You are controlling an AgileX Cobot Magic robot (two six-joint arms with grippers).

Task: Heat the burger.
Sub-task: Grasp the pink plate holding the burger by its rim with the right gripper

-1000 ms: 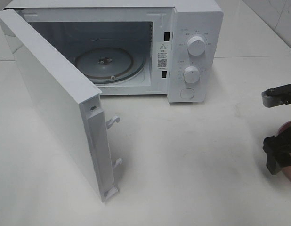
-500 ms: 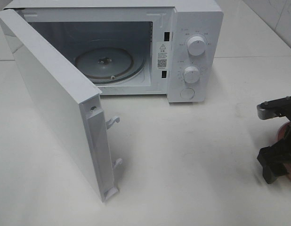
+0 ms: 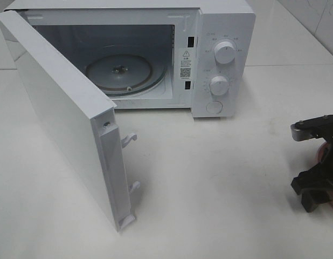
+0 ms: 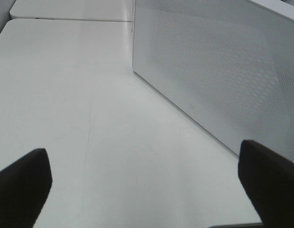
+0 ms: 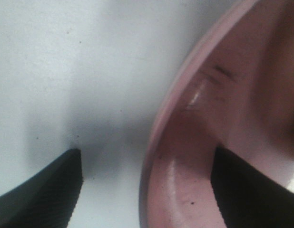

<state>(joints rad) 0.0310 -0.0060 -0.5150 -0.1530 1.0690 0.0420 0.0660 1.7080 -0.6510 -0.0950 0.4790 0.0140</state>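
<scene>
From overhead, the microwave (image 3: 220, 54) stands with its door (image 3: 64, 118) swung wide and the glass turntable (image 3: 120, 73) bare, and the right gripper (image 3: 316, 162) has crept further in from the table's (image 3: 209, 178) right edge over the last second, settling around the pink plate (image 3: 323, 152). The burger itself shows only by its brown edge in the right wrist view; it sits on that plate, mostly past the frame's edge. The left wrist camera shows the left gripper (image 4: 147, 175) hanging with its jaws spread wide and nothing between them, facing the door's outer face. The right wrist camera shows one of the fingers (image 5: 47, 190) outside the plate rim and the other inside; the jaws are apart, starting to narrow, straddling the rim without pinching it yet. The lift toward the oven looks close.
</scene>
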